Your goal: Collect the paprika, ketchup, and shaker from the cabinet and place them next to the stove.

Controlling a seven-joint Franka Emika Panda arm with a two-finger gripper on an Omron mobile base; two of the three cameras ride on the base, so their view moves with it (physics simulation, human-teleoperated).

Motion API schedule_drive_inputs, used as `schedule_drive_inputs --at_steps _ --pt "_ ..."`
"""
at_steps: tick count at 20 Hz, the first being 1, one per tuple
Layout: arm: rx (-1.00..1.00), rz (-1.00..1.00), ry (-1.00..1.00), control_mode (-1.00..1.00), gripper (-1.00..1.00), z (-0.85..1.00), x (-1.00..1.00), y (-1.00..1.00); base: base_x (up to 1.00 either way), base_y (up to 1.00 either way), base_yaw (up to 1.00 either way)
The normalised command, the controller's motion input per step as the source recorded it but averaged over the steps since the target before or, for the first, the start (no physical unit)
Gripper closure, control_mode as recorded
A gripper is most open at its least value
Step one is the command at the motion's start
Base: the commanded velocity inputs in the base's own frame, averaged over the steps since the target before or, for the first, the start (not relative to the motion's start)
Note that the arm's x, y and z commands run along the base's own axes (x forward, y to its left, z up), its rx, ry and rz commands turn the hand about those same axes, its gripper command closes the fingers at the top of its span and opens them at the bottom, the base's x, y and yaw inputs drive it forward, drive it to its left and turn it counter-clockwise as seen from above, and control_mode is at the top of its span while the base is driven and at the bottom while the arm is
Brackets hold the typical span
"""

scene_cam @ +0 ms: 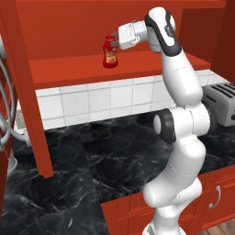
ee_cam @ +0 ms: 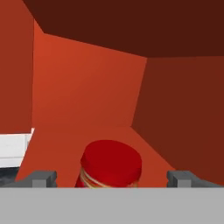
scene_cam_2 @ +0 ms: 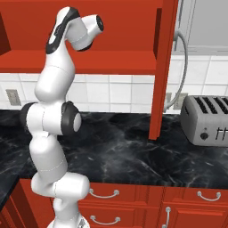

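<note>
From the hand view I see just the red cap and a sliver of label of the ketchup point(ee_cam: 111, 164), the rest cut off below. It stands upright on the cabinet point(scene_cam: 69, 69) shelf, and my gripper point(scene_cam: 114, 42) sits at its cap, jaws spread wide and holding nothing. A toaster point(scene_cam_2: 207, 119) sits on the black marble counter point(scene_cam_2: 133, 151).

The red shelf point(scene_cam: 151, 62) of the cabinet point(scene_cam: 27, 92) is carrying the ketchup point(scene_cam: 109, 53), which is standing upright near its front edge; below, the black marble desk point(scene_cam_2: 133, 151) is bearing a silver toaster point(scene_cam_2: 207, 119) at the right, against the tiled wall.
</note>
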Motion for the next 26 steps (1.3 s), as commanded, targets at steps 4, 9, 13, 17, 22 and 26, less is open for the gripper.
schedule_drive_inputs --at_steps 4,9,13,17,22,26 --pt "0.00 0.00 0.01 -1.00 1.00 -0.03 0.00 0.35 0.00 0.00 0.00" --pt "0.00 0.00 0.01 -1.00 1.00 -0.01 0.00 0.21 0.00 0.00 0.00" --pt "0.00 0.01 0.00 -1.00 1.00 0.00 0.00 0.05 0.00 0.00 0.00" --pt "0.00 0.00 0.00 -1.00 1.00 0.00 0.00 0.02 0.00 0.00 0.00" --pt "0.00 0.00 0.00 -1.00 1.00 -0.01 0.00 0.00 0.00 0.00 0.00" --pt "0.03 0.01 -0.03 -1.00 1.00 -0.12 0.00 0.00 0.00 0.00 0.00"
